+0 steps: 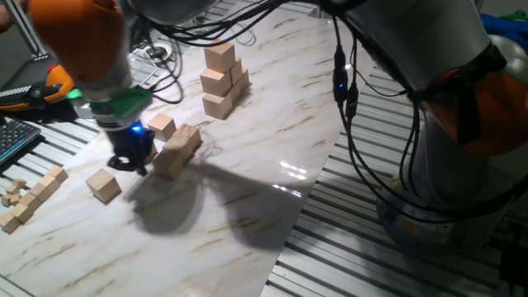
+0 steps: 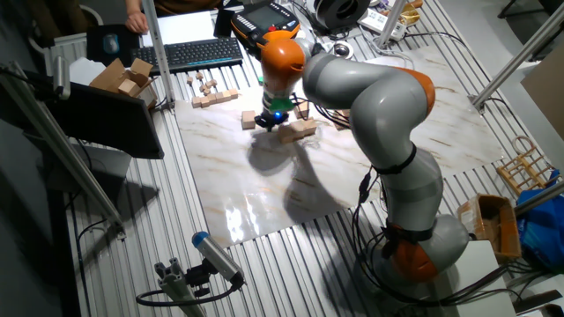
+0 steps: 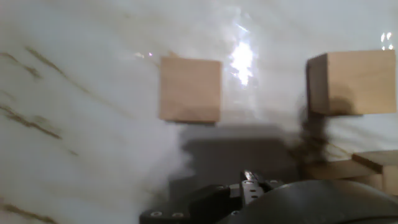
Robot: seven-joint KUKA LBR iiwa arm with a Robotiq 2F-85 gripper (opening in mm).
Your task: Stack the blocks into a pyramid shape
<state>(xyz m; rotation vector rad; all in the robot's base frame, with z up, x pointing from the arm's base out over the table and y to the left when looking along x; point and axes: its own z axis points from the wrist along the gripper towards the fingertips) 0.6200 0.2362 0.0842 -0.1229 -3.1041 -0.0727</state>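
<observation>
A: Where does the gripper [image 1: 132,157] sit?

B: Left of centre in one fixed view, low over the marble board [image 1: 272,124], under the green ring of the arm [image 1: 91,49]. Whether the jaws stand wide or narrow cannot be told; the hand view shows only the dark gripper body along the bottom edge, and nothing is seen between the fingers.

A: And the blocks?

B: A single block [image 1: 105,185] lies on the board at lower left of the gripper, apart from it. A loose cluster of blocks [image 1: 177,148] lies just right of the gripper. A stacked group [image 1: 222,81] stands at upper centre, well apart from the rest.

A: What does the hand view show?

B: One block [image 3: 190,89] flat on the marble at upper centre, and another [image 3: 351,82] at upper right, apart from it.

A: Anything else?

B: Small wooden blocks [image 1: 29,200] lie at the far left edge, and a keyboard [image 2: 189,53] sits at upper left in the other fixed view.
</observation>
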